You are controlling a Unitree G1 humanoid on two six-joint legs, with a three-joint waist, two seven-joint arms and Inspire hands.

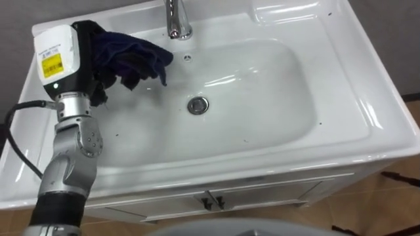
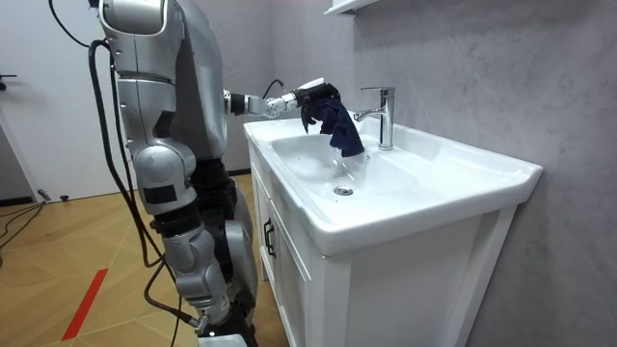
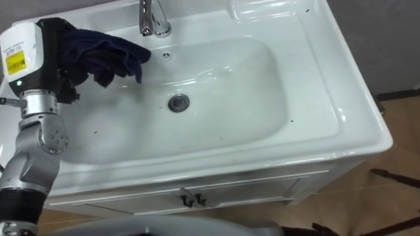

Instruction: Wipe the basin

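Closest to the lens, at the upper left of the eye views: left hand point(image 1: 84, 56), raised on its forearm above the left rim of the basin point(image 1: 275, 98). Closed tight on a dark blue cloth point(image 1: 134, 56), fingers curled into the bunched fabric. Carries a white tag on its back with a yellow sticker; print too small to make out.

Holds the cloth out to the right of the palm, over the back left corner of the white bowl, just left of the chrome faucet point(image 1: 176, 23) and apart from it. In the room view, lets the lower end dangle free above the bowl, seemingly clear of the porcelain.

Further out: round metal drain point(image 1: 197, 105) at the middle of the bowl, well apart from the cloth. Small overflow hole point(image 1: 188, 58) between faucet and drain. A few tiny dark specks point(image 1: 320, 122) scattered over bowl and rim.

Below the front edge, white cabinet doors point(image 1: 275, 190) with dark handles point(image 1: 209, 203) meeting at the middle. Beyond, wood floor point(image 2: 58, 241) with a red strip point(image 2: 85, 304), grey wall point(image 2: 463, 67) behind the faucet, white shelf point(image 2: 347, 6) high above it.

From the room: standing upright at the cabinet's front, on the room view's left, arm stretched across toward the faucet.
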